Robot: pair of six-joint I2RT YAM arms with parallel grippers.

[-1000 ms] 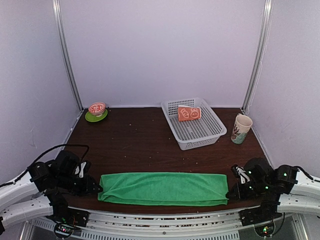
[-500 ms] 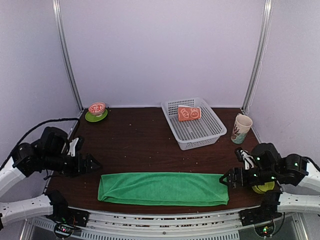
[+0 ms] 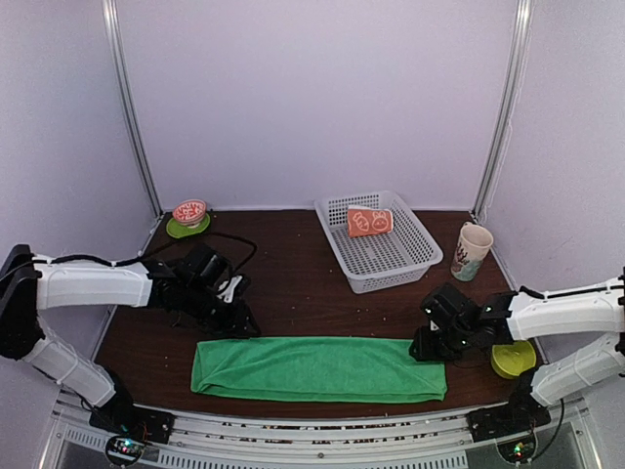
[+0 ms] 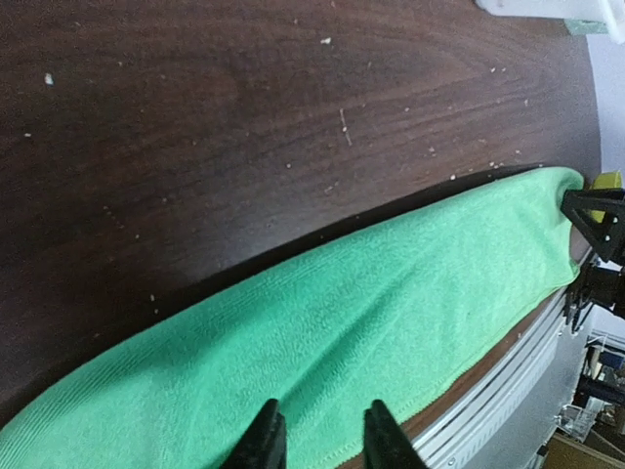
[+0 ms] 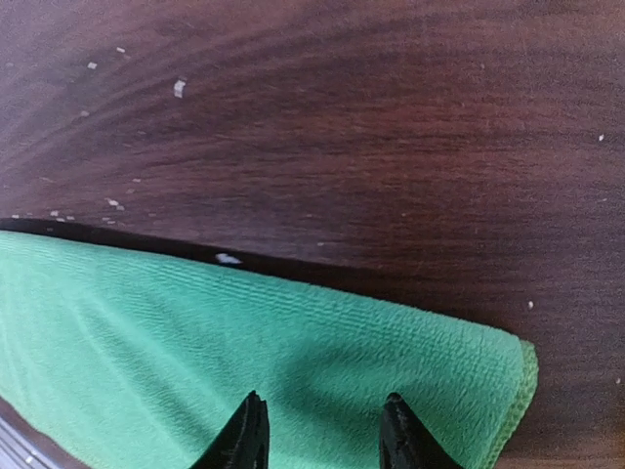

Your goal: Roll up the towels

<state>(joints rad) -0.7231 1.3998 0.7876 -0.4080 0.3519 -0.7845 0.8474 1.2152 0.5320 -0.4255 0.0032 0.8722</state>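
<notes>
Inside the basket lies the orange towel (rolled); left pincer, right pincer agape.

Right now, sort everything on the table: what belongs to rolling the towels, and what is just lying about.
Job: green towel, flat at the near edge; orange towel, rolled, in the basket.
Lying about: mug, bowl on saucer, yellow-green bowl.

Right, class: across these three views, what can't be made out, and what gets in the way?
Top view: the yellow-green object, partly behind the right arm.
Top view: what is in the bowl, too small.
Left wrist view: one end of the green towel, cut off by the frame edge.
</notes>
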